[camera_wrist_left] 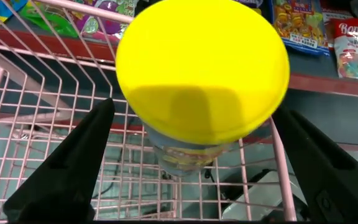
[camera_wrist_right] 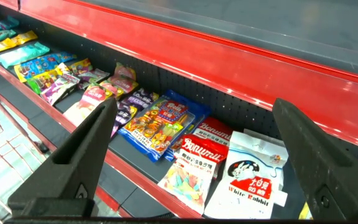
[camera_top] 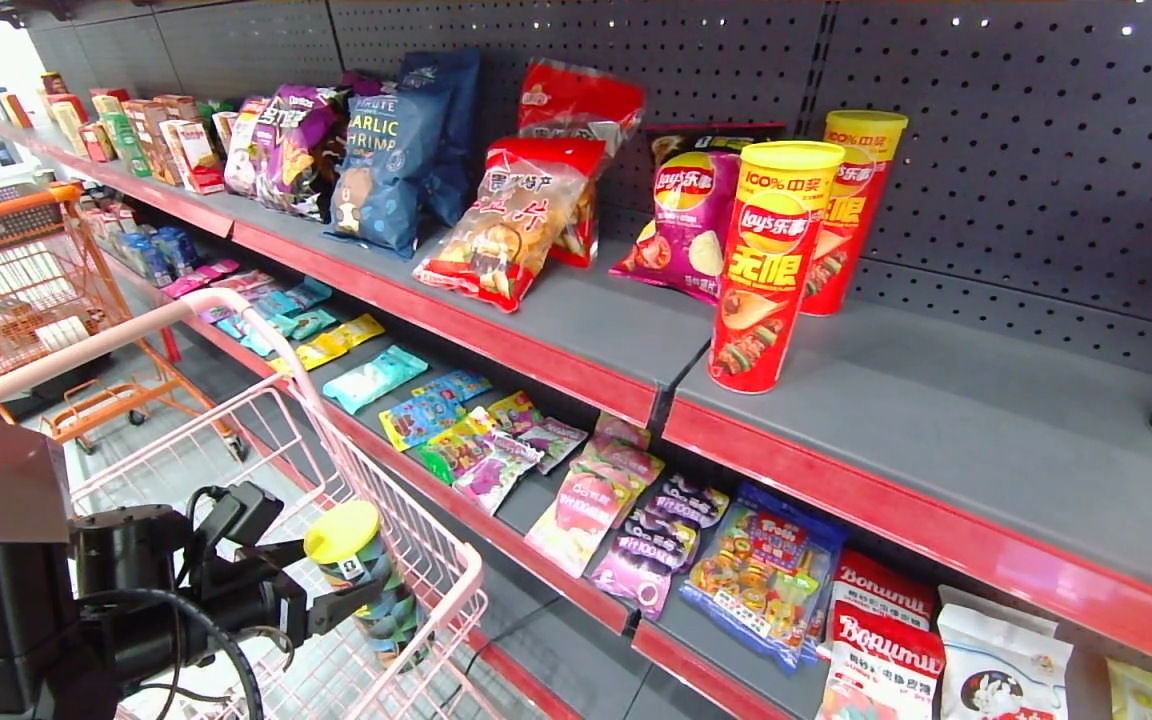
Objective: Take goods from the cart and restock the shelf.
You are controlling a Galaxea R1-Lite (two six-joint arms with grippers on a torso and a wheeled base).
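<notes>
Left wrist view: can (camera_wrist_left: 202, 68) is flanked by wide-spread left gripper (camera_wrist_left: 196, 111).
Judged light, stiff, slick; best clamped below lid. Right gripper (camera_wrist_right: 194, 106) is spread, empty.

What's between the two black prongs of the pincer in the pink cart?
A yellow-lidded can, upright in the cart between the left pincer's fingers; the left wrist view shows it.
</notes>
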